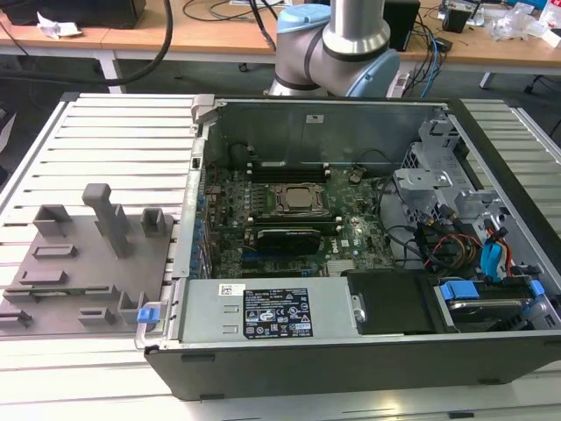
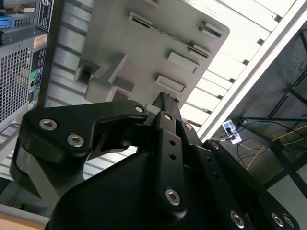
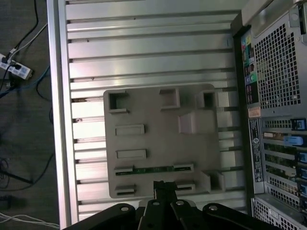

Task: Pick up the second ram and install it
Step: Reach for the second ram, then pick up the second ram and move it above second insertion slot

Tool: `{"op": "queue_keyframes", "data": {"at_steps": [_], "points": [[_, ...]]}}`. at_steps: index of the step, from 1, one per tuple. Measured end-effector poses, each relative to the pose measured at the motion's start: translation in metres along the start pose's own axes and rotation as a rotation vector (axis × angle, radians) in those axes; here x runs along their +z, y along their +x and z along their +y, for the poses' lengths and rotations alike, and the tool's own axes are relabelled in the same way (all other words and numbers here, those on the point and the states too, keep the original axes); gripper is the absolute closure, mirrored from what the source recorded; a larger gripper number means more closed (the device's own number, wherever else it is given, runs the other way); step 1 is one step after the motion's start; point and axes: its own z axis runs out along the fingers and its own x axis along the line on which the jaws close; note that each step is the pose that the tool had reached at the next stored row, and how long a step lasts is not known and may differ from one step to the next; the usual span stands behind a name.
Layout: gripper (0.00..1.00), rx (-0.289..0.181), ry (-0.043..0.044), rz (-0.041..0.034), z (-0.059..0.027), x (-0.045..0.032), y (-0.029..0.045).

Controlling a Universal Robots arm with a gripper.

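An open black computer case (image 1: 351, 377) lies beside a grey plastic fixture tray (image 1: 83, 267) on a slatted aluminium table (image 1: 123, 140).

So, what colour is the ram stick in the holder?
The ram stick is green; first wrist view shows it best.

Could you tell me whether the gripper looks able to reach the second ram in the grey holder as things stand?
Probably yes: the gripper hangs above the grey holder, and the second ram lies uncovered in its slot, with nothing between them.
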Motion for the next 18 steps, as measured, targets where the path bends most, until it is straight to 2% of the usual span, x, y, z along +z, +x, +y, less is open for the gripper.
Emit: {"op": "queue_keyframes", "data": {"at_steps": [4, 15, 18], "points": [[0.89, 0.0, 0.0, 0.0, -0.0097, -0.0001, -0.0007], [0.89, -0.001, 0.0, 0.0, -0.0106, -0.0002, -0.0008], [0.89, -0.063, -0.0016, 0.0029, -0.0107, -0.0002, -0.0008]]}}
